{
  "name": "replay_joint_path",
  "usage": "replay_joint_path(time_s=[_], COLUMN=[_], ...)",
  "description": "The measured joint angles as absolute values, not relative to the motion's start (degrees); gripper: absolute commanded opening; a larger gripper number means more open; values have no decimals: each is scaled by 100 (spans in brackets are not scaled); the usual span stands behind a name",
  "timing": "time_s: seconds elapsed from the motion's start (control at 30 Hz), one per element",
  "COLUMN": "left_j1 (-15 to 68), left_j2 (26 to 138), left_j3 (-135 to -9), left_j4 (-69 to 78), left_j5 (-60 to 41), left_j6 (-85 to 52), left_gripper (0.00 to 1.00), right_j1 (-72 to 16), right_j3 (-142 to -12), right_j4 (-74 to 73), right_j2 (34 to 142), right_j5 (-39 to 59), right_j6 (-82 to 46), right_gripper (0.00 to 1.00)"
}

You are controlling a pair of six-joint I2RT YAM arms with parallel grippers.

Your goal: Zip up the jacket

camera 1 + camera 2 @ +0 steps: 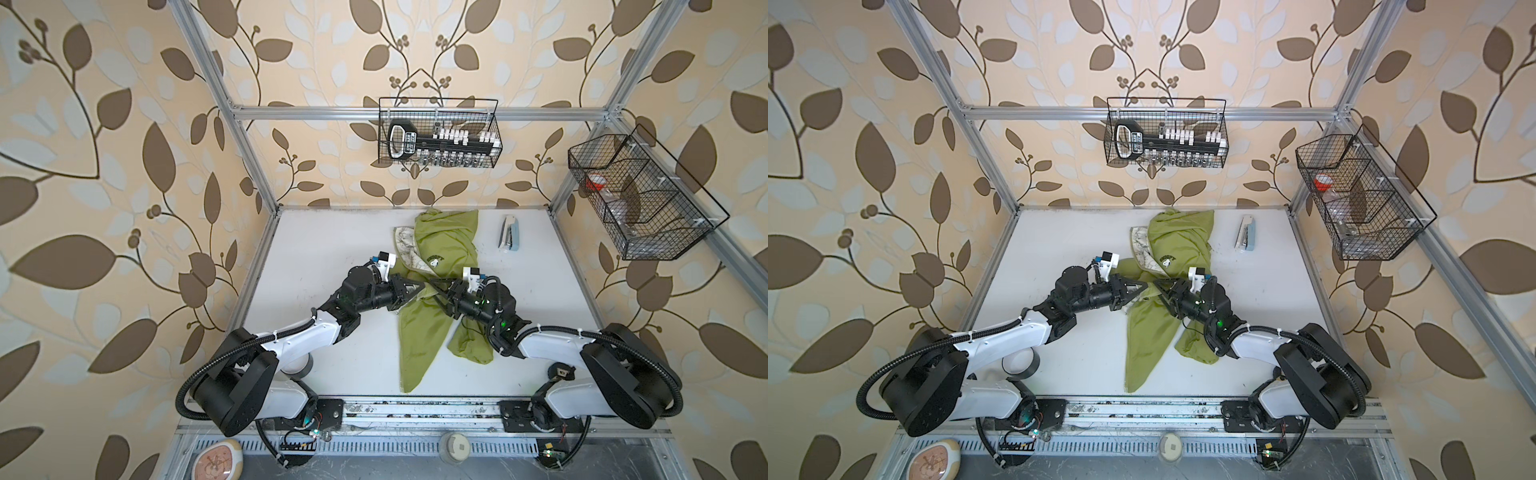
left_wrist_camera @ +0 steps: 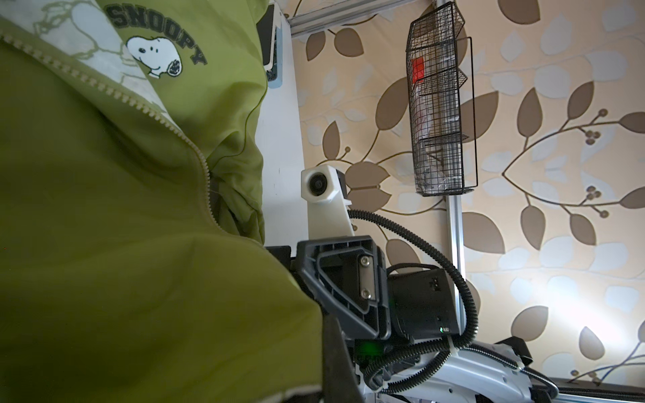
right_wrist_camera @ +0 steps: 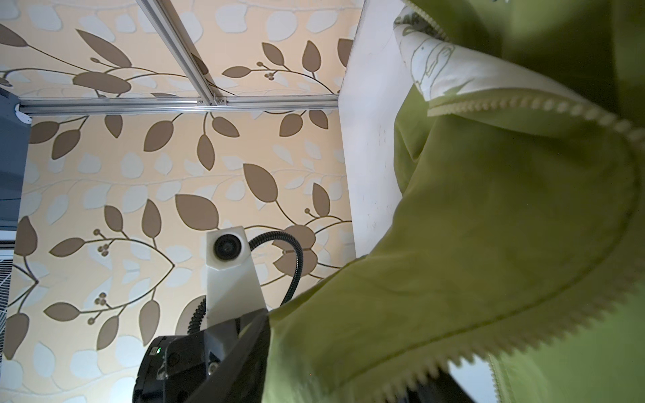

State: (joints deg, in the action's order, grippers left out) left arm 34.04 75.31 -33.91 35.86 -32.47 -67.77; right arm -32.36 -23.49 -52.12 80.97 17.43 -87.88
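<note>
The jacket lies crumpled in the middle of the white bench, its hood end towards the back wall and one long green flap reaching towards the front edge. Its zipper is undone along the stretch in view, the pale teeth running apart and the cream patterned lining turned out beside the Snoopy chest logo. The left gripper is pressed shut at the jacket's front edge, with green cloth pinched in it and draped over one dark finger. The right gripper meets it almost tip to tip from the opposite side; its fingers are about half open and closing, and do not hold anything yet. A stapler lies near the back of the bench, apart from the jacket. A wire basket hangs on the back rail, and a second, compartmented basket hangs on the right side.
</note>
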Motion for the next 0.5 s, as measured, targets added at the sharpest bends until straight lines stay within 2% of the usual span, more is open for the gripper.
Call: replay_joint_path(time_s=[0.13, 0.3, 0.43, 0.5], left_j1=[3404, 3404, 3404, 3404], left_j2=[7341, 7225, 7225, 7225], left_j3=[-3308, -3236, -3181, -3166], left_j4=[3583, 3614, 3642, 3680], left_j5=[-3229, -3144, -3105, -3103], left_j6=[-6799, -6820, -6871, -6914], left_gripper=[0, 0, 0, 9], right_j1=[-3236, -3236, -3236, -3238], right_j3=[-2519, -2794, -3151, -3291], right_j4=[-5201, -4674, -4040, -3837], right_j2=[8097, 7767, 7454, 7402], right_j5=[1732, 1726, 1712, 1717], right_j6=[-8713, -8405, -8040, -7926], right_gripper=[34, 25, 11, 5])
